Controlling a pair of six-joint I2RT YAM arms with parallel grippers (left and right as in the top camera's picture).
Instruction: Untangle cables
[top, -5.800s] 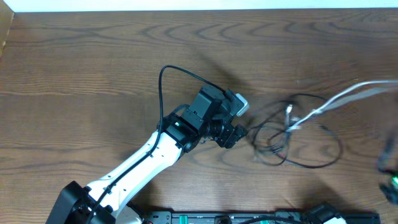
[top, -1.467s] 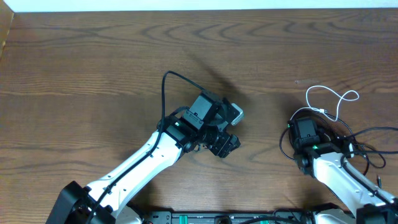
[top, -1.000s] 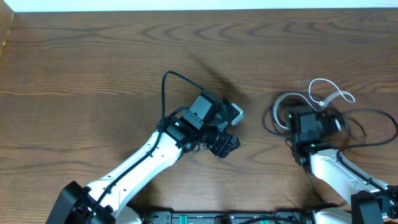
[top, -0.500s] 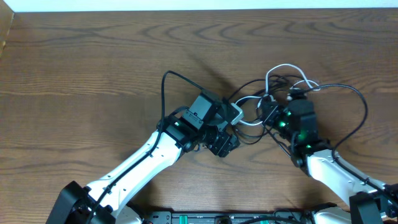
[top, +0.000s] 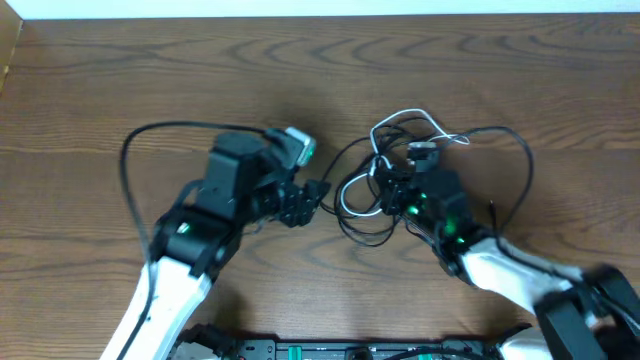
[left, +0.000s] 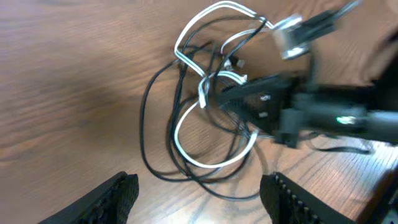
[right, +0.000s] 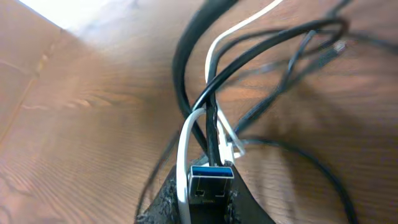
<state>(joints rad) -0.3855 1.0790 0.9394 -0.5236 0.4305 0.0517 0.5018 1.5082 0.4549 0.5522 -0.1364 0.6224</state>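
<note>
from overhead, find the cables (top: 382, 150) heaped in one loose tangle on the wooden table (top: 120, 80), right of centre, between the two grippers. follow the right arm's own black cable out to the right and back round toward the right arm (top: 500, 265).

look at the right gripper (top: 385, 182): closed down narrow, right inside the tangle, pinching a small bundle of strands. through its wrist camera, see the fingers (right: 163, 202) at the bottom edge clamped on the white cable (right: 184, 152) and at least one black one. note a blue-tongued usb plug (right: 211, 180) sitting just at the fingertips, open face toward the lens. trace the gripped strands upward from there, crossing one another over the wood.

turn to the left gripper (top: 308, 198): spread wide, gripping nothing, pointing at the heap from the left, just beside its nearest black loop. through the left wrist camera, see both of its fingers low in the frame and well apart. ahead of the gap, find the tangle, white loops threaded among black ones, touching neither pad. cannot tell whether the lowest black loop reaches in between the fingertips or only lies beyond them.
</note>
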